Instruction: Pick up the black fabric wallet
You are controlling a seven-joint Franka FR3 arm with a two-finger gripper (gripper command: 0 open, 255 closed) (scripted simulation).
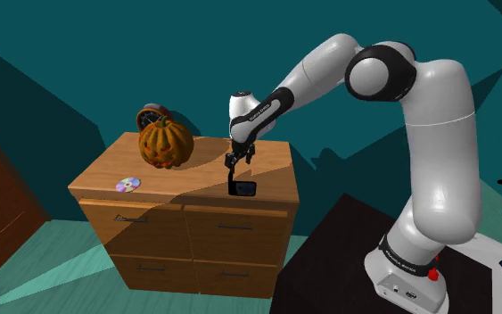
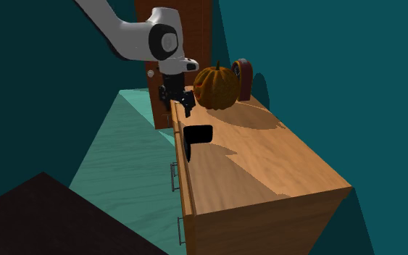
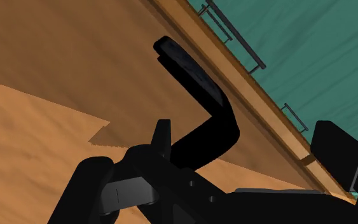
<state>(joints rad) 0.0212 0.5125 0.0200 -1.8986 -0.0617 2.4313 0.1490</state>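
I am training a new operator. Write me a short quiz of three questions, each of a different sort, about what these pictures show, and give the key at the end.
1. True or false: the gripper has its jaws shut on the black wallet.
2. In the shoulder view, what stands just behind the pumpkin? A) a clock B) a lamp C) a cup
3. Fill in the missing word: the small shiny disc lies on top of the wooden ____.

Key
1. False: the jaws stand apart, above the wallet.
2. A
3. dresser
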